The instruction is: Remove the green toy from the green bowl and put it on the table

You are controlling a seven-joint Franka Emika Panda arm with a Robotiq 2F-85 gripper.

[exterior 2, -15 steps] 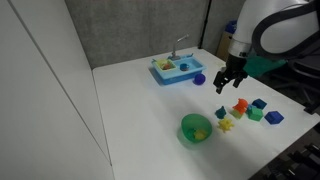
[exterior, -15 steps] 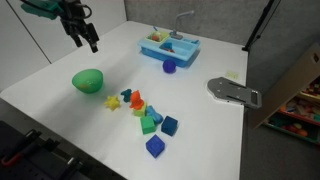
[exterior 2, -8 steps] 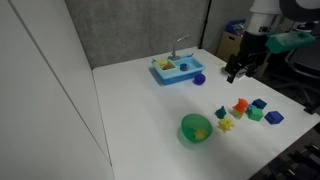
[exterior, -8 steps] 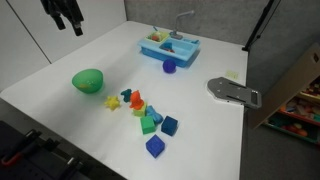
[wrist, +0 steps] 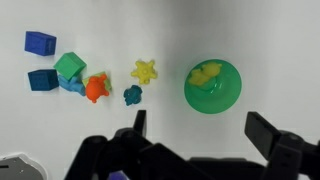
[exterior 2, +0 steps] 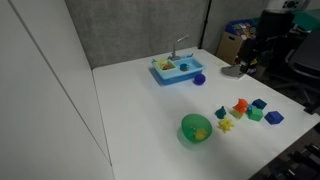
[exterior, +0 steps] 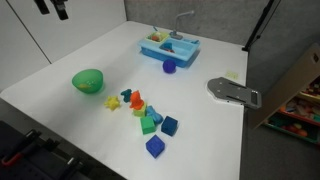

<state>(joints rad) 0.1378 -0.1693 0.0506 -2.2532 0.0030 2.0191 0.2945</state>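
The green bowl (wrist: 225,100) sits on the white table (wrist: 170,40); it also shows in both exterior views (exterior: 88,81) (exterior 2: 196,129). A yellowish piece (wrist: 207,72) lies inside it. The small dark green toy (wrist: 132,96) lies on the table beside a yellow star toy (wrist: 146,71), apart from the bowl; it also shows in both exterior views (exterior: 127,95) (exterior 2: 221,112). My gripper (wrist: 203,130) is open and empty, high above the table, with the bowl just beyond its fingertips. In an exterior view only its tip (exterior: 58,9) shows at the top edge.
An orange toy (wrist: 97,88), a bright green block (wrist: 70,66) and blue blocks (wrist: 40,42) lie clustered near the green toy. A blue toy sink (exterior: 168,47) with a blue ball (exterior: 169,67) stands at the back. A grey flat object (exterior: 233,92) lies near the table edge.
My arm has risen and drawn back from the table; the gripper has moved up to the frame edge in an exterior view. The toys and bowl have not moved.
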